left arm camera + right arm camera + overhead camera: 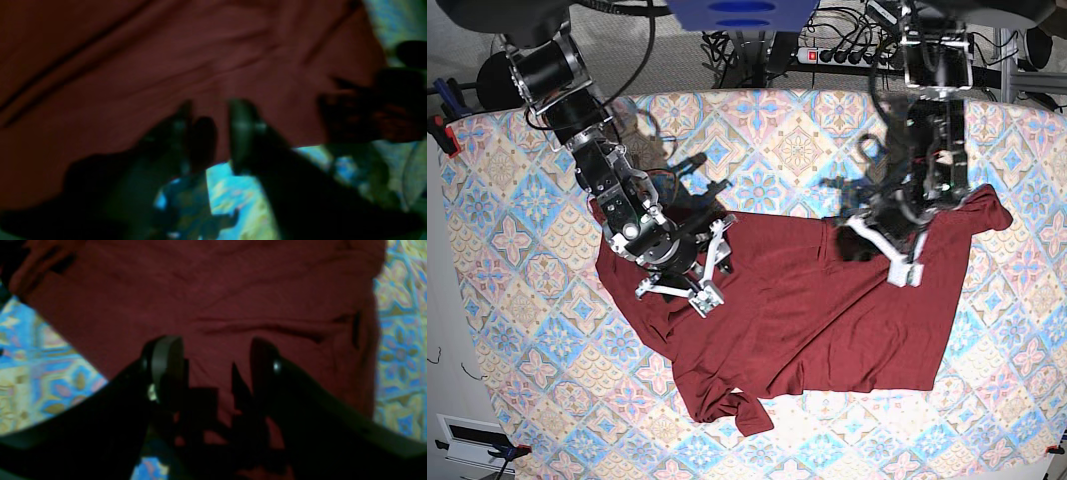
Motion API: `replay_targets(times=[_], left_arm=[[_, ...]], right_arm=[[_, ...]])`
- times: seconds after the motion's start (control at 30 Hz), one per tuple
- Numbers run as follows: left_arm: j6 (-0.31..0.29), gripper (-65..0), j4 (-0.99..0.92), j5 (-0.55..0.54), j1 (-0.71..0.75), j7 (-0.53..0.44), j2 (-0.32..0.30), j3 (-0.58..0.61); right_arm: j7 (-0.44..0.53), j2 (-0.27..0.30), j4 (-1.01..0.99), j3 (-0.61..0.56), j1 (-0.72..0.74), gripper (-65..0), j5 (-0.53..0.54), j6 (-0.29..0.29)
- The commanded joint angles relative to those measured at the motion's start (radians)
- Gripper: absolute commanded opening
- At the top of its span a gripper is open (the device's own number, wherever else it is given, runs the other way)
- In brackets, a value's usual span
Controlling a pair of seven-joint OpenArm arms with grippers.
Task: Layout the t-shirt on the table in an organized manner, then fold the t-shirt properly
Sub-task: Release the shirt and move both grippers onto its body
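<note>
The dark maroon t-shirt [827,320] lies spread and wrinkled across the middle of the patterned table [797,140], with one sleeve bunched at the front [732,410]. My right gripper [710,266] hovers over the shirt's left part. In the right wrist view it [217,366] is open, with maroon cloth [233,290] under the gap and nothing held. My left gripper [882,248] is over the shirt's upper edge. In the blurred left wrist view it [217,133] stands narrowly open above the cloth's edge [200,50], with table [233,193] showing below.
A power strip [847,55] and cables lie behind the table's far edge. Red clamps [442,135] sit at the left edge. Bare table surrounds the shirt on all sides [400,350].
</note>
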Motion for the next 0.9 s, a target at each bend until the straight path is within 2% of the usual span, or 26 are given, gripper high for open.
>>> replay_targets(times=[0.0,0.07,0.13,0.3,0.47,0.53,0.63,0.67,0.73,0.87], left_arm=[[-0.005,-37.3,0.015,-0.006,-0.015,-0.015,-0.009,-0.008],[-0.005,-28.4,0.012,-0.005,-0.018,-0.015,-0.005,-0.006],[-0.005,-24.4,-0.010,-0.005,-0.021,-0.017,0.000,0.017],[-0.005,-25.3,-0.147,-0.006,-0.064,-0.024,0.002,0.072],[-0.005,-26.4,-0.173,-0.006,-0.085,-0.024,0.020,0.097],[-0.005,-35.8,-0.182,-0.005,-0.085,-0.024,0.020,0.097],[-0.003,-63.0,-0.193,0.008,-0.087,-0.024,0.017,0.092],[-0.003,-65.0,-0.194,0.028,-0.087,-0.021,0.017,0.091],[0.011,-65.0,-0.194,0.068,-0.084,-0.018,0.015,0.091],[0.017,-65.0,-0.188,0.077,-0.082,-0.017,0.003,0.089]], right_arm=[[0.022,-0.003,0.018,0.009,0.026,-34.7,0.006,-0.001],[0.022,-0.003,0.018,0.009,0.026,-34.7,0.006,-0.001],[0.022,-0.003,0.018,0.009,0.026,-34.7,0.006,-0.001],[0.022,-0.003,0.018,0.007,0.024,-34.7,0.006,-0.001],[0.022,-0.003,0.018,0.006,0.024,-34.7,0.006,-0.001],[0.022,-0.003,0.018,0.006,0.024,-34.7,0.006,-0.001],[0.022,-0.003,0.018,0.004,0.024,-34.7,0.006,-0.001],[0.022,-0.003,0.018,0.004,0.024,-34.7,0.006,-0.001],[0.022,-0.003,0.018,0.001,0.024,-34.7,0.006,-0.001],[0.022,-0.001,0.023,-0.050,0.003,-34.7,0.006,-0.001]])
